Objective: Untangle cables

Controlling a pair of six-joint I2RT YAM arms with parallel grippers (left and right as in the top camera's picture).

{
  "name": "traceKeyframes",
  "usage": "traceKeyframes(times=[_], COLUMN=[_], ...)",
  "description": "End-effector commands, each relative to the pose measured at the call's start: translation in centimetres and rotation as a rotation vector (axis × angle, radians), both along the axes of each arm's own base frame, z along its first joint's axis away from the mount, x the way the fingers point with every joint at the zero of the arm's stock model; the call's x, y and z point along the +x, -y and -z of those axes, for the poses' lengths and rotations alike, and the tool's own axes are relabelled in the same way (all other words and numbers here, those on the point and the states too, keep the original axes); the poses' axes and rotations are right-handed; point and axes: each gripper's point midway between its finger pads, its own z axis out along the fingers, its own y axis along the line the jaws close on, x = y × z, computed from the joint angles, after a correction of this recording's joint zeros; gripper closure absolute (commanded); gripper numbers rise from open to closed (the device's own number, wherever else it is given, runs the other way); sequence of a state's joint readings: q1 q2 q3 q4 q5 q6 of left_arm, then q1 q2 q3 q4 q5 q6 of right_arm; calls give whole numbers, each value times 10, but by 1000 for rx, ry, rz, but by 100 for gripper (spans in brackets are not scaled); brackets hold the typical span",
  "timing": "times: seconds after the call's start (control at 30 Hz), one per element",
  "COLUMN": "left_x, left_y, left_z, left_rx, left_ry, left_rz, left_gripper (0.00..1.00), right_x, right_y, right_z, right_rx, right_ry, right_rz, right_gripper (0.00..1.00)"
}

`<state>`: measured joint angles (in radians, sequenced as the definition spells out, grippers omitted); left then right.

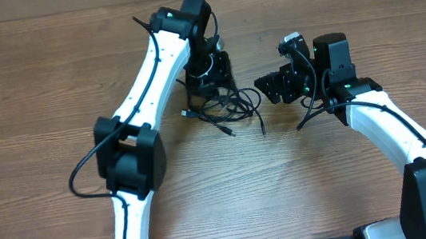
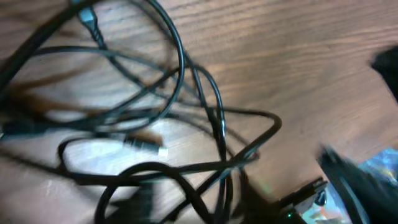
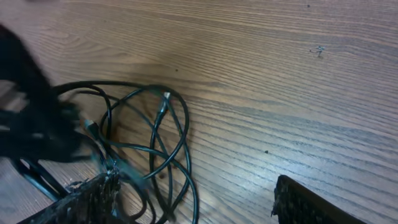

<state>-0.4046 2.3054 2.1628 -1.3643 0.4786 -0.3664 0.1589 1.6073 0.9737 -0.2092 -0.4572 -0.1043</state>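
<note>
Tangled cables (image 1: 228, 108), seemingly beneath left pincer (image 1: 207, 84)

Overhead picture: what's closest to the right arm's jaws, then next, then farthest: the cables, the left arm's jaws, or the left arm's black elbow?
1. Cables, just left of them.
2. Left arm's jaws, over the cables' far side.
3. Left arm's black elbow, far left, lower down.

Overhead looks straight down, high over the tabletop (image 1: 22, 69). Left wrist hangs close above the cables (image 2: 180, 81), blurry, seemingly under the left pincer (image 1: 208, 78). Right wrist shares them, farther off, left of the right pincer (image 3: 193, 193).
</note>
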Motion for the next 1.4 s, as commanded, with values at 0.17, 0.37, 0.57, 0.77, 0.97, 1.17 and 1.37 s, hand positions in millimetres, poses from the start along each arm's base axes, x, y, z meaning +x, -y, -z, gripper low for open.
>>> traceKeyframes(times=[0.17,0.37,0.57,0.77,0.97,1.17,1.37], left_x=[23,33,52,70,79,97,102], left_y=[0,-15,-25,-36,-35,-76,-129], left_z=[26,22,-5,-43,-78,-75,-57], left_rx=[-23,-56,-215,-265,-278,-33,266], left_ry=[-2,-17,-6,97,193,279,288], left_rz=[-48,-104,-135,-124,-100,-206,-357], left_gripper=[0,1,0,0,0,0,0], right_x=[2,3,4,6,7,-2,-27], right_y=[-3,-3,-3,-3,-4,-18,-49], right_z=[-11,-11,-13,-15,-16,-23,-45], right_rx=[12,12,14,15,17,88,261], right_ry=[27,30,43,50,60,52,42], right_rz=[-7,-8,-8,-8,-8,-84,-280], right_gripper=[20,22,22,21,20,18,18])
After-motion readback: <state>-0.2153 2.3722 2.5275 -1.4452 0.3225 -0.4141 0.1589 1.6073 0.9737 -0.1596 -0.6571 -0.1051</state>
